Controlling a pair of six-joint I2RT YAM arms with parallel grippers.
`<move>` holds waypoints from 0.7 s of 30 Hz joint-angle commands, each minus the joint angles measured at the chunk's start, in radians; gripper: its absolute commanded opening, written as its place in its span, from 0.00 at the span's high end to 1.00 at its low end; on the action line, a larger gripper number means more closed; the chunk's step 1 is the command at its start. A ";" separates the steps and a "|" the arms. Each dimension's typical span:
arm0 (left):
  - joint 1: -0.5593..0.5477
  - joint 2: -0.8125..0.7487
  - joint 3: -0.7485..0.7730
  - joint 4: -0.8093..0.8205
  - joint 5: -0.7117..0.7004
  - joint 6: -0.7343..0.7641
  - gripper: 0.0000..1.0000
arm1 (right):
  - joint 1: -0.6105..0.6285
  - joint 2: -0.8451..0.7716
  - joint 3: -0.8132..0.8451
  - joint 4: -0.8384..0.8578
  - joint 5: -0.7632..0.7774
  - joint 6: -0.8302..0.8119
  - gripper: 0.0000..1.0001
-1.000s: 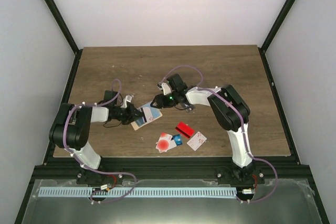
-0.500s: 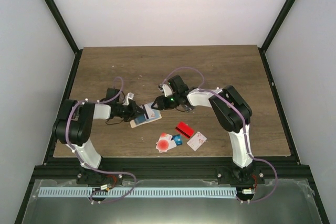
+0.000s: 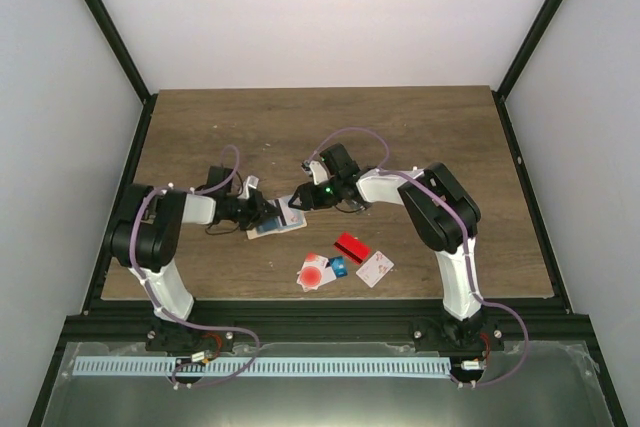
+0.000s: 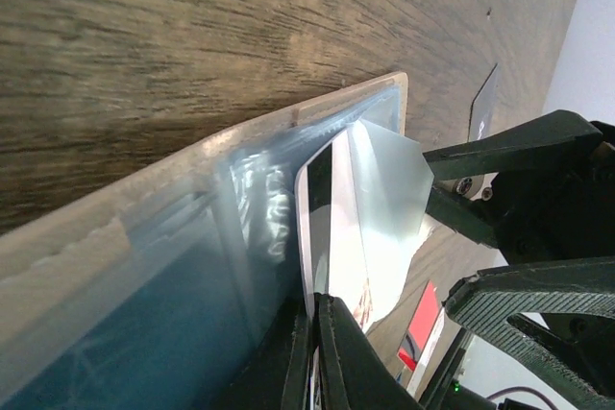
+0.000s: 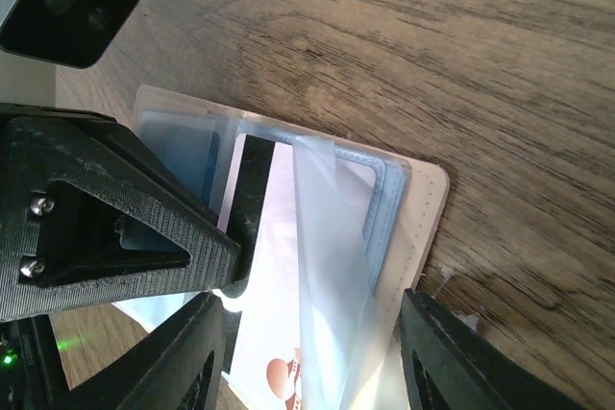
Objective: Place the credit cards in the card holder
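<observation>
The beige card holder point(image 3: 268, 231) lies open at mid table, its clear sleeves up point(image 5: 423, 228) point(image 4: 240, 141). My left gripper point(image 3: 262, 215) is shut on a white card with a black stripe point(image 4: 332, 228) and holds its edge at the mouth of a sleeve point(image 4: 315, 333). That card also shows in the right wrist view point(image 5: 279, 276). My right gripper point(image 3: 300, 201) is open and straddles the holder's end, a lifted clear sleeve flap point(image 5: 332, 266) between its fingers point(image 5: 317, 372). A red-dot card point(image 3: 315, 272), a blue card point(image 3: 338, 267), a red card point(image 3: 351, 245) and a white card point(image 3: 375, 268) lie loose in front.
The two grippers face each other tip to tip over the holder. The loose cards lie just in front of them, towards the near edge. Black frame rails point(image 3: 115, 217) border the wooden table point(image 3: 420, 127) on both sides.
My left gripper has moved only slightly with the striped card, still at the holder and close to the right gripper. The right gripper stayed over the holder's end.
</observation>
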 commanded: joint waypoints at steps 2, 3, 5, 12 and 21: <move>-0.014 -0.002 0.010 -0.052 -0.085 0.035 0.87 | 0.027 -0.029 -0.018 -0.089 -0.031 -0.015 0.48; -0.016 -0.015 0.007 -0.069 -0.092 0.046 0.82 | 0.027 -0.035 -0.017 -0.092 -0.026 -0.015 0.48; -0.023 -0.040 0.009 -0.111 -0.108 0.071 0.73 | 0.026 -0.047 -0.012 -0.099 -0.018 -0.017 0.48; -0.046 -0.148 -0.011 -0.197 -0.160 0.095 0.56 | 0.022 -0.088 0.012 -0.131 0.006 -0.022 0.47; -0.077 -0.296 -0.001 -0.345 -0.258 0.138 0.34 | 0.016 -0.138 0.036 -0.158 0.020 -0.023 0.47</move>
